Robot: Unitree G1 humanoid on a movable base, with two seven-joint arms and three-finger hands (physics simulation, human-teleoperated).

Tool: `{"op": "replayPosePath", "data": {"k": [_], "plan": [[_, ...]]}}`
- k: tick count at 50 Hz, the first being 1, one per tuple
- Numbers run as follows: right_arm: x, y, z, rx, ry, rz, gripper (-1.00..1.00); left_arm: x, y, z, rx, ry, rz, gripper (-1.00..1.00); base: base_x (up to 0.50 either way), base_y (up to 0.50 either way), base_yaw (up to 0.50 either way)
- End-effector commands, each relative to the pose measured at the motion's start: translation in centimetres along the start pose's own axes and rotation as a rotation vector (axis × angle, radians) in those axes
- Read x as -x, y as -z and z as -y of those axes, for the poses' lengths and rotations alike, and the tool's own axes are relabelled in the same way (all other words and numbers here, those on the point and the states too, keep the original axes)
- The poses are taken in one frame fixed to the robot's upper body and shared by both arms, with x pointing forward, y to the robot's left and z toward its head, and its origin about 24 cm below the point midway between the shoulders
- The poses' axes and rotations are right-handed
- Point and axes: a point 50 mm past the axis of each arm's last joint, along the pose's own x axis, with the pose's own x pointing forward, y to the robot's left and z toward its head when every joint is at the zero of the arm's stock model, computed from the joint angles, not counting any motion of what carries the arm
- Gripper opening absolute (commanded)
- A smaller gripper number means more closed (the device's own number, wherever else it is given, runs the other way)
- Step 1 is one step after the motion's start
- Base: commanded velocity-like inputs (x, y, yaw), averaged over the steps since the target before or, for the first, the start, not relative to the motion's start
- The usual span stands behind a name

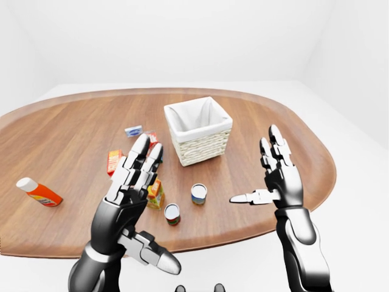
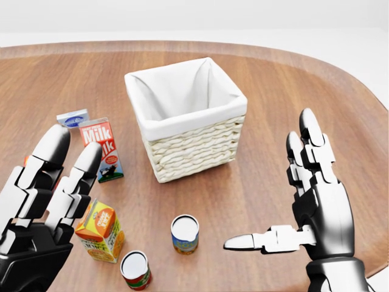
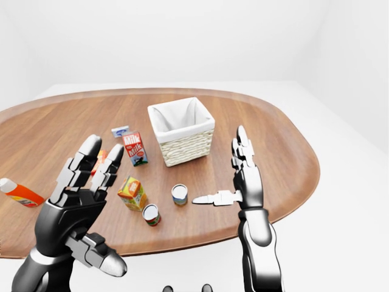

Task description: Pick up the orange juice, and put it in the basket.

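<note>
So I'm at the reach stage, nothing picked up yet. My left hand (image 2: 42,201) is spread wide, fingers straight, hovering just beside the orange juice (image 2: 100,230), a small printed carton with a gabled top, standing upright on the wooden surface (image 2: 273,91) down at the lower left of the head view. My right hand (image 2: 307,213) is wide open too, thumb sticking out sideways, well apart from everything.

Next move, I reckon: drop the left hand lower and curl the fingers round the carton's flat sides (cardboard, so probably easy to grip). The cans (image 2: 185,233) sit close by, so I'd mind those.

The basket (image 2: 194,149) is woven wicker with a white cloth liner, square, open at the top, up and right of the carton.
</note>
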Motion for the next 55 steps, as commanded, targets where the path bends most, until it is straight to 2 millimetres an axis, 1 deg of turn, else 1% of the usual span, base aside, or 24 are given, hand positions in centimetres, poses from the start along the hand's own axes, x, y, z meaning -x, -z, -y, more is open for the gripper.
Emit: {"op": "replayPosePath", "data": {"k": [1,4,8,11,15,18,22,26,32,35,40,43,45,46,47,48,50,51,52,53,54,55], "plan": [[0.3,0.5,-0.2,-0.002,-0.009,-0.024,1.00,0.1,0.3,0.2,0.006,0.005,-0.014,1.00,0.49,-0.22,0.00],[0.6,1.0,-0.4,0.001,-0.021,-0.051,1.00,0.0,0.2,0.2,0.008,0.004,-0.012,1.00,0.49,-0.22,0.00],[0.6,0.8,-0.3,0.000,-0.020,-0.044,1.00,0.0,-0.1,0.2,0.008,0.004,0.002,1.00,0.49,-0.21,0.00],[0.7,0.5,-0.4,0.000,-0.026,-0.032,1.00,0.0,0.3,0.3,0.016,0.005,-0.011,1.00,0.49,-0.18,0.00],[0.8,1.2,-0.5,-0.002,-0.033,-0.064,1.00,0.0,0.1,0.2,0.012,0.003,-0.003,1.00,0.47,-0.18,0.00],[1.0,1.0,-0.7,-0.002,-0.039,-0.055,1.00,0.0,0.0,0.2,0.012,0.003,0.001,1.00,0.46,-0.18,0.00],[0.9,1.1,-0.7,-0.003,-0.039,-0.061,1.00,0.1,0.2,0.2,0.017,0.005,-0.006,1.00,0.46,-0.17,0.00],[1.0,0.6,-0.8,-0.005,-0.044,-0.039,1.00,0.1,-0.3,0.3,0.014,0.004,0.009,1.00,0.40,-0.16,0.00],[1.0,1.2,-0.7,-0.012,-0.038,-0.066,1.00,0.1,0.0,0.2,0.020,0.004,0.000,1.00,0.39,-0.12,0.00],[1.4,1.9,-0.9,-0.008,-0.048,-0.095,1.00,0.1,0.2,0.1,0.021,0.002,-0.006,1.00,0.27,0.00,0.00],[1.4,1.9,-1.0,0.003,-0.056,-0.091,1.00,0.1,0.2,0.0,0.006,-0.003,-0.012,1.00,0.02,0.00,0.00],[1.5,1.9,-1.1,0.002,-0.062,-0.087,1.00,0.0,0.2,-0.4,-0.015,-0.015,-0.014,1.00,0.00,0.00,0.00],[1.4,1.7,-1.0,0.004,-0.058,-0.084,1.00,-0.2,-0.3,-1.1,-0.062,-0.032,0.008,1.00,0.00,0.00,0.00],[1.4,1.5,-0.9,0.001,-0.058,-0.082,1.00,-0.4,-1.0,-1.3,-0.095,-0.022,0.027,1.00,0.00,0.00,0.00],[1.4,1.5,-0.9,-0.001,-0.059,-0.080,1.00,-0.4,-1.2,-1.4,-0.134,-0.007,0.021,1.00,0.00,0.00,0.00],[1.4,1.4,-0.8,0.002,-0.054,-0.077,1.00,-0.7,-1.2,-1.8,-0.227,0.002,-0.014,1.00,0.00,0.00,0.00],[1.3,1.5,-0.6,0.001,-0.053,-0.079,1.00,-1.2,-1.8,-2.7,-0.337,0.019,-0.017,1.00,0.00,0.00,0.00],[1.3,1.5,-0.6,0.001,-0.053,-0.079,1.00,-1.2,-1.8,-2.7,-0.341,0.020,-0.016,1.00,0.00,0.00,0.00],[1.3,1.4,-0.4,-0.002,-0.048,-0.077,1.00,-1.8,-2.0,-4.2,-0.482,0.053,-0.068,1.00,0.00,0.00,0.00],[1.3,1.4,-0.4,-0.002,-0.047,-0.077,1.00,-1.9,-2.1,-4.3,-0.489,0.055,-0.070,1.00,0.00,0.00,0.00],[1.2,1.6,-0.3,-0.008,-0.039,-0.081,1.00,-2.2,-1.3,-6.4,-0.626,0.066,-0.194,1.00,0.00,0.00,0.00],[1.2,1.8,-0.3,-0.010,-0.038,-0.085,1.00,-2.5,-1.6,-7.7,-0.708,0.064,-0.235,1.00,0.00,0.00,0.00]]}}
